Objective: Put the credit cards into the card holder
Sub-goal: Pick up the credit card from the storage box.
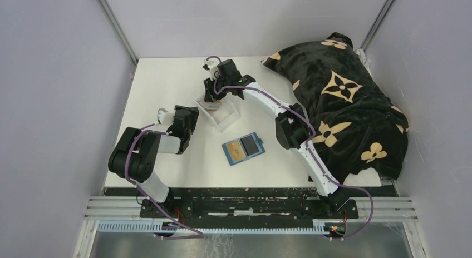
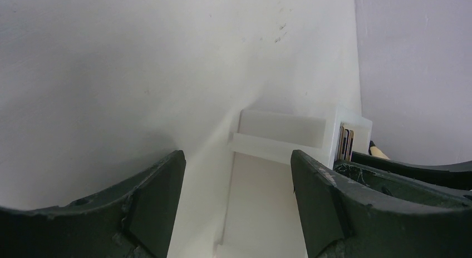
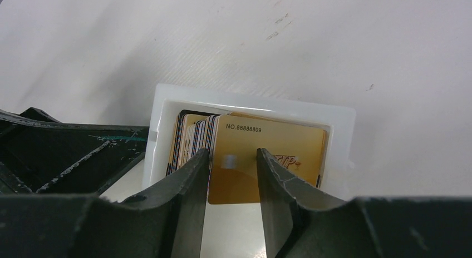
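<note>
The credit cards (image 3: 192,137) stand on edge as a stack in a clear plastic tray (image 3: 340,137), with a gold card (image 3: 278,144) leaning at the front. My right gripper (image 3: 232,153) hangs over that tray, its fingers a narrow gap apart in front of the gold card's face, gripping nothing that I can see. Seen from above, the right gripper (image 1: 213,98) is over the tray (image 1: 222,118). The card holder (image 1: 244,148), a teal wallet, lies open on the table and shows a tan and a dark card. My left gripper (image 1: 166,117) is open and empty, left of the tray (image 2: 281,137).
A black blanket with tan flower marks (image 1: 339,97) covers the table's right side. Grey walls close in the left, back and right. The right arm's links (image 1: 289,127) reach across between the wallet and the blanket.
</note>
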Controlling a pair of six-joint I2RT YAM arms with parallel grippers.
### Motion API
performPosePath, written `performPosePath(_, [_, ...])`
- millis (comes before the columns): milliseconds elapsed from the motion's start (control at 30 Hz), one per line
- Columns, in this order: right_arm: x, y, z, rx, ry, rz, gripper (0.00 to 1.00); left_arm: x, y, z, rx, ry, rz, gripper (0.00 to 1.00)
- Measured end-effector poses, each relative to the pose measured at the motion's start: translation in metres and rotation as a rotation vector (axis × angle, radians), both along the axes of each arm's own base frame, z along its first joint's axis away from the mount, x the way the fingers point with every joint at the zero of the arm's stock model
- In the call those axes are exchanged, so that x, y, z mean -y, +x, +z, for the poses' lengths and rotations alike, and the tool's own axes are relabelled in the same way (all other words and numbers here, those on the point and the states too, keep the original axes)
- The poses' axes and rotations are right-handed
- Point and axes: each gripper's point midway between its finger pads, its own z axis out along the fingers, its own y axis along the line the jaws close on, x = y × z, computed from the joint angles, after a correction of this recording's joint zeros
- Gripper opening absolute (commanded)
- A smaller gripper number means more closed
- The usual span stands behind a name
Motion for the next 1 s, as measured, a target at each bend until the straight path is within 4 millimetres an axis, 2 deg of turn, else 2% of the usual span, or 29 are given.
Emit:
performPosePath(300, [-0.003,0.001,0.000,-0.003,0.017,-0.011,0.43,0.000,0.000,0.000,0.000,-0.001,-0.002,0.77])
performPosePath(600, [-0.009,-0.005,0.010,0.010,0.020,-0.006,0.41,0.001,0.000,0.000,-0.002,-0.007,-0.008,0.76])
performPosePath(1000, [-0.007,-0.006,0.016,0.041,-0.004,-0.027,0.22,0.003,0.000,0.000,-0.003,-0.013,-0.019,0.76])
